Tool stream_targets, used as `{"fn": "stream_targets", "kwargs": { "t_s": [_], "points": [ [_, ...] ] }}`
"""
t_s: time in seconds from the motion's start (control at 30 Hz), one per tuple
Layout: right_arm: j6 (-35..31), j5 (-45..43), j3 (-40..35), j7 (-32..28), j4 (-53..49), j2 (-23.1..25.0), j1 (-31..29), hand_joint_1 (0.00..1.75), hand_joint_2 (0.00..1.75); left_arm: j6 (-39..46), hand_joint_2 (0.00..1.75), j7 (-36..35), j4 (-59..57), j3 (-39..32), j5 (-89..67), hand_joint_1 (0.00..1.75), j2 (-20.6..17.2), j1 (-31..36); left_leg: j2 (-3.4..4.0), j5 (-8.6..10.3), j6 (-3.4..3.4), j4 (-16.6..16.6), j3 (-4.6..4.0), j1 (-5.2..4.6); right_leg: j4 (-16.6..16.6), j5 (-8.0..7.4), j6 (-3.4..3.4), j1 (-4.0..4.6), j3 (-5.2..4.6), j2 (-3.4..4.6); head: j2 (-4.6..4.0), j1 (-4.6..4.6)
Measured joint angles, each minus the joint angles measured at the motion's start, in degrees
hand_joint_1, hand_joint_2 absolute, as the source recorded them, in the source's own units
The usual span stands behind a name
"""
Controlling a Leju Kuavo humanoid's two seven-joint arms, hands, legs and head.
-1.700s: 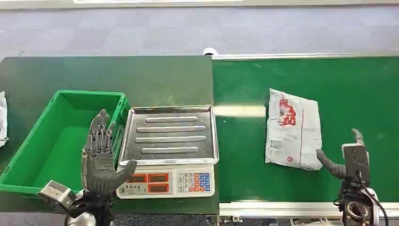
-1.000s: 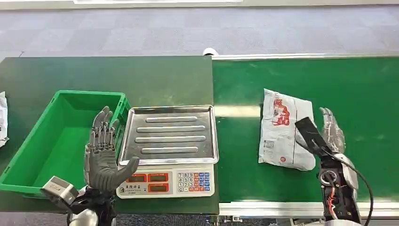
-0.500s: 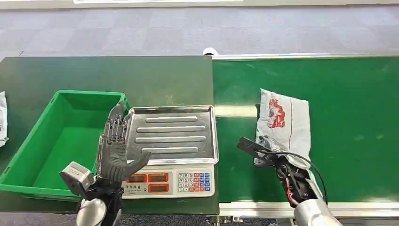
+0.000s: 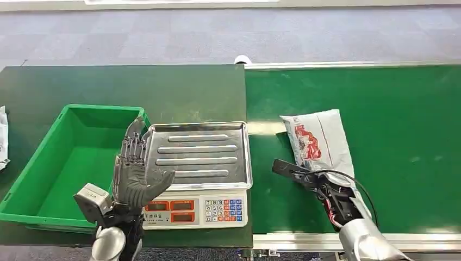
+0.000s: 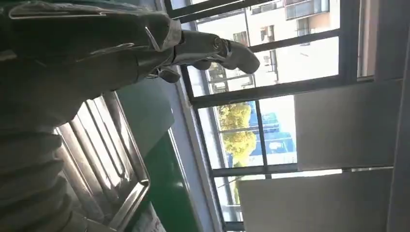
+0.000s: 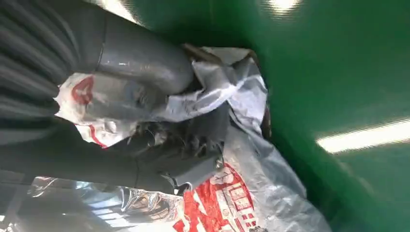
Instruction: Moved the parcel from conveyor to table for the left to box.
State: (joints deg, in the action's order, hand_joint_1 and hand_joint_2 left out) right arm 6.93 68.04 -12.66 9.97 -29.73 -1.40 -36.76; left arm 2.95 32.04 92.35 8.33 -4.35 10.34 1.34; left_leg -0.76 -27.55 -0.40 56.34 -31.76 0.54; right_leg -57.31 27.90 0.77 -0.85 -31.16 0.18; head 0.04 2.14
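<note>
The parcel (image 4: 319, 142) is gripped at its near end by the right hand (image 4: 321, 190); in the right wrist view the thumb and dark fingers (image 6: 179, 145) are seen clenched into the crumpled grey wrapper. The parcel is tilted, its far end lying on the green conveyor (image 4: 402, 119), just beside the scale (image 4: 197, 174) but apart from it. The grasp is judged done; the carry across to the dark table (image 4: 125, 84) is not yet made, so most of the task is judged left. The handover to the left side and the boxing are also outstanding.

The left hand (image 4: 133, 174) is held upright with its fingers spread and nothing in it, at the scale's edge next to the green crate (image 4: 32, 166).

Nothing is seen inside the green crate on the far side of the scale from the parcel. The scale's steel tray (image 4: 242, 157) carries nothing. A white packet (image 4: 2, 138) is partly seen at the table's edge, beyond the crate from the scale.
</note>
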Motion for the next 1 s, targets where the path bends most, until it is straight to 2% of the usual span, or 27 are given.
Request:
{"fn": "stream_targets", "kwargs": {
  "t_s": [0.13, 0.3, 0.47, 0.63, 0.73, 0.93, 1.0],
  "points": [
    [-6.9, -0.9, 0.1, 1.4, -0.9, -0.1, 0.7, 1.75, 1.75, 0.7, 1.75, 0.4, 0.7, -0.1, 0.0, 0.0, 0.0, -1.7, 0.0, 0.0, 0.0, 0.0, -0.04, -0.01, 0.0, 0.0, 0.0, 0.0, -0.02, 0.0, 0.0, 0.0],
    [-20.1, -6.2, 3.4, 0.4, -10.1, 0.3, 3.4, 1.75, 1.75, 1.5, 1.75, 1.0, 3.1, -0.2, -0.4, 0.0, 0.0, -4.6, -0.05, 0.0, 0.0, 0.0, -0.1, -0.01, 0.0, 0.0, 0.0, -0.01, -0.07, -0.01, 0.0, 0.0],
    [-34.5, -11.0, 7.3, -6.9, -23.9, 1.0, 7.8, 1.75, 1.75, 1.2, 1.75, 1.1, 4.1, -0.3, 0.0, 0.0, 0.0, -4.9, -0.12, 0.0, 0.0, 0.0, -0.1, 0.0, 0.0, 0.01, 0.0, 0.0, -0.06, -0.03, 0.0, 0.0],
    [-45.0, -9.8, 9.2, -14.7, -34.6, 1.6, 12.4, 1.75, 1.75, 0.5, 1.75, 2.1, 4.0, -0.2, 0.3, 0.0, 0.0, -4.8, -0.1, -0.01, 0.0, 0.0, -0.11, 0.0, 0.0, 0.01, 0.0, 0.0, -0.1, -0.01, 0.0, -0.04],
    [-45.7, -6.7, 9.1, -18.8, -39.1, 2.3, 14.1, 1.75, 1.75, 0.1, 1.75, 2.9, 3.3, 0.2, 0.8, 0.0, 0.0, -4.0, -0.08, -0.01, 0.0, 0.0, -0.12, 0.0, 0.0, 0.0, 0.0, 0.0, -0.1, 0.0, 0.0, 0.0],
    [-34.8, 5.1, 2.9, -19.3, -42.5, 3.3, 13.3, 1.75, 1.75, -2.0, 1.75, 3.5, 0.4, 1.4, 1.8, 0.0, 0.0, -0.7, -0.07, 0.05, -0.01, 0.0, -0.09, 0.0, 0.0, -0.04, -0.02, 0.01, -0.07, 0.0, 0.0, 0.0],
    [-33.8, 6.5, -0.6, -20.5, -42.8, 3.6, 12.8, 1.75, 1.75, -2.8, 1.75, 3.5, -0.6, 1.8, 1.9, 0.0, 0.0, 0.8, -0.05, 0.06, -0.03, 0.0, -0.1, 0.0, 0.0, -0.04, -0.02, 0.01, -0.07, -0.01, 0.0, 0.0]
  ]
}}
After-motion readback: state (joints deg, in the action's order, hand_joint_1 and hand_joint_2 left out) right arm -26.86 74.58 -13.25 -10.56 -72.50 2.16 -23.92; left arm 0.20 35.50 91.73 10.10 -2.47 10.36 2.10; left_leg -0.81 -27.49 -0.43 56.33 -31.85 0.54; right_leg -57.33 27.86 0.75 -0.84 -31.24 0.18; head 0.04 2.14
